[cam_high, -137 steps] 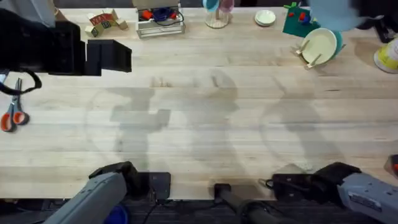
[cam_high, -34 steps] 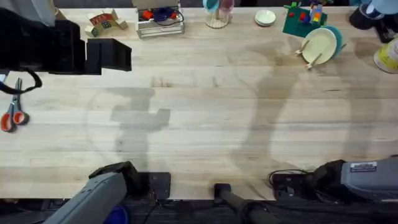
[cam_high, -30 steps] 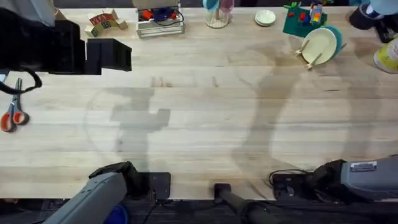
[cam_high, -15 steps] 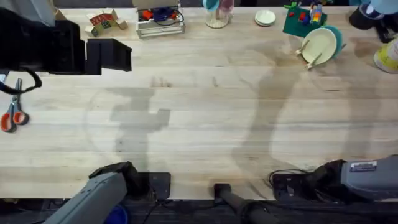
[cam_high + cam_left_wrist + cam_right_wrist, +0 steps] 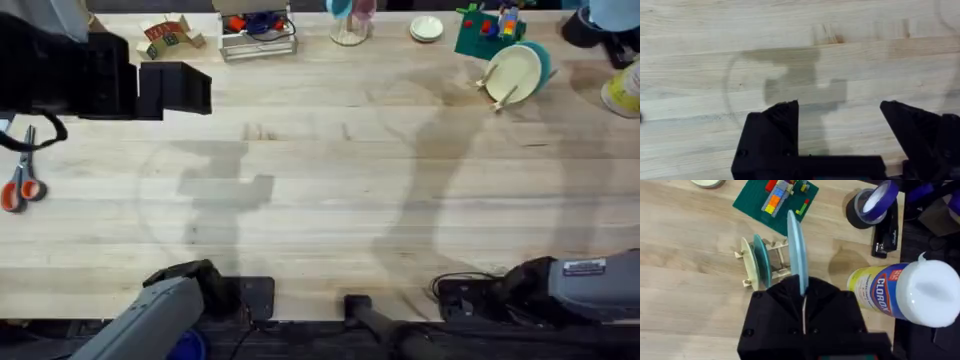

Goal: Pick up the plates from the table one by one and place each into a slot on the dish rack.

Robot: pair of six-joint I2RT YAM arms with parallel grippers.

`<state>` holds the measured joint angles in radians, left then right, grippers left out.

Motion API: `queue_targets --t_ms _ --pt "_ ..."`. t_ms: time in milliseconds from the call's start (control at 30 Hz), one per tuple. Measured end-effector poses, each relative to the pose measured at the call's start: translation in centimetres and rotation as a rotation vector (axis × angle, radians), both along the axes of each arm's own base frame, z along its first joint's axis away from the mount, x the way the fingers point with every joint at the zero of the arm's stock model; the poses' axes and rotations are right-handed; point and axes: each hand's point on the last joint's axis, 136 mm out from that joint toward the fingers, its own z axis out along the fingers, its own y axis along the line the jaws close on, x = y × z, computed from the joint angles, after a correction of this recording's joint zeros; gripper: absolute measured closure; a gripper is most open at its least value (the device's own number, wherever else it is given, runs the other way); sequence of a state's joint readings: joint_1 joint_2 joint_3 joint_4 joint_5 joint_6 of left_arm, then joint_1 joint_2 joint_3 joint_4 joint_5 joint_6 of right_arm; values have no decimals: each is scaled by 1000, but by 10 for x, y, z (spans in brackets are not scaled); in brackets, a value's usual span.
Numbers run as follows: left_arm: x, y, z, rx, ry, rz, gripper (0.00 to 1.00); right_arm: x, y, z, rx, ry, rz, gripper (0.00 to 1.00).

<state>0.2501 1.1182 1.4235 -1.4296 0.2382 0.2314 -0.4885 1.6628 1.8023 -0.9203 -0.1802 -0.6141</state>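
My right gripper [image 5: 802,289] is shut on a pale sky-blue plate [image 5: 795,245], held on edge above the table beside the dish rack [image 5: 771,260]. The small wooden rack holds a cream plate [image 5: 748,262] and a teal plate [image 5: 761,259] upright in its slots. From overhead the rack [image 5: 497,88] stands at the far right of the table [image 5: 320,200], with the blue plate [image 5: 612,12] up in the far right corner. My left gripper [image 5: 840,135] hangs open over bare planks, nothing between its fingers; that arm [image 5: 70,75] looms dark at the upper left.
A Clorox container [image 5: 900,295], a purple tape roll [image 5: 872,205] and a stapler [image 5: 885,235] crowd the right of the rack. A green brick baseplate [image 5: 485,38], small whitish dish [image 5: 426,28], wire basket [image 5: 258,35] and scissors [image 5: 22,185] line the edges.
Since the oldest frame the right arm has carried the blue plate rightward, from behind the rack to the far right corner. Over the last second almost nothing moves.
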Motion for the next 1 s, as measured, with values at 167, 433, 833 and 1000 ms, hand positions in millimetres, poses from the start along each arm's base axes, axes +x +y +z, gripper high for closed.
queue_targets --t_ms 167,433,833,1000 --pt "0 0 0 0 0 0 5 6 -3 -14 12 29 4 973" --pt "0 0 0 0 0 0 6 15 -8 -40 27 79 18 972" --pt "0 0 0 0 0 0 6 23 -12 -60 25 113 43 974" --pt "0 0 0 0 0 0 6 25 -13 -71 33 136 48 973"
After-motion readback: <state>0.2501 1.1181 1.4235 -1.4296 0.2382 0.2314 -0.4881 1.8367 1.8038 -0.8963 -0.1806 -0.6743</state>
